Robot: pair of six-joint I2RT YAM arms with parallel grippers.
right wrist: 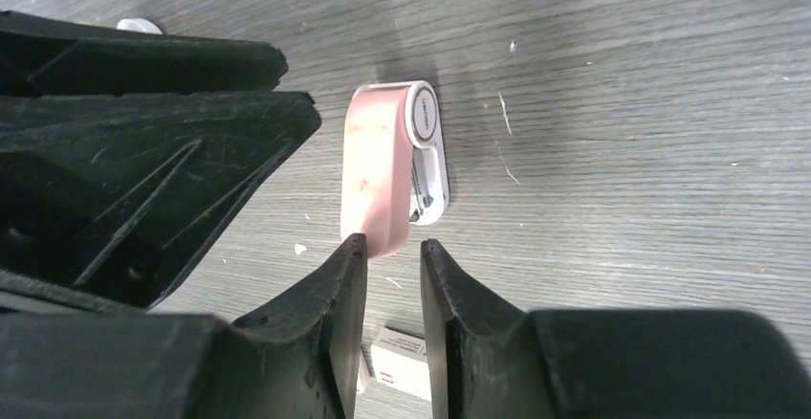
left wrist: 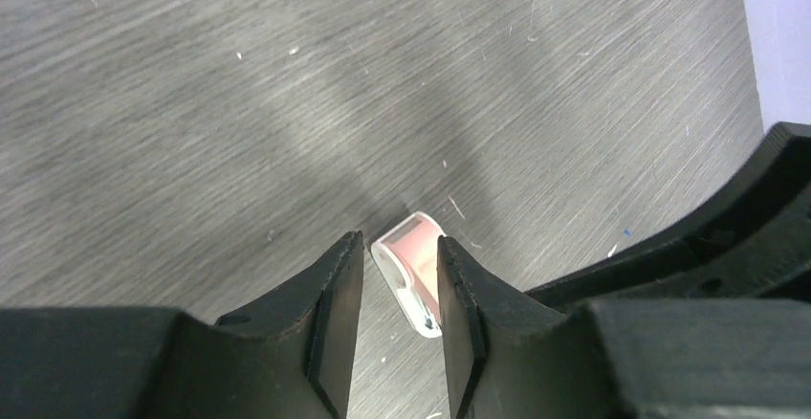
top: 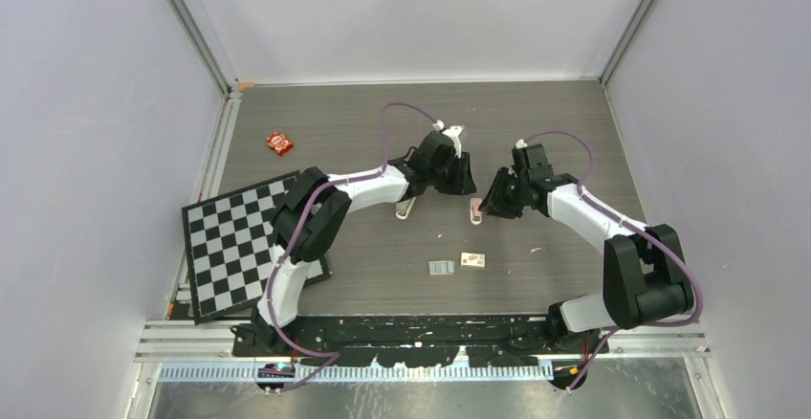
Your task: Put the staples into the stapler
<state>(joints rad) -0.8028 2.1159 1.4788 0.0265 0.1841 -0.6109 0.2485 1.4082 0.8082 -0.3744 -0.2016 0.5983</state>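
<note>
The stapler (top: 406,209), pale beige-green, lies on the table beside my left forearm, held by neither gripper. The staples (top: 441,267), a small silvery-grey block, lie nearer the front at centre. A pink-and-white stapler-like object (top: 475,210) lies between my two grippers. My left gripper (top: 465,187) hovers over it with its jaws open; in the left wrist view (left wrist: 400,247) the pink object (left wrist: 413,268) lies on the table between the fingertips. My right gripper (top: 486,205) is open by a narrow gap (right wrist: 387,247), just short of the pink object's near end (right wrist: 379,170).
A small white box (top: 472,260) lies next to the staples and shows between my right fingers (right wrist: 402,354). A checkerboard (top: 234,242) lies at the left. A red packet (top: 279,143) lies at the back left. The two grippers are close together.
</note>
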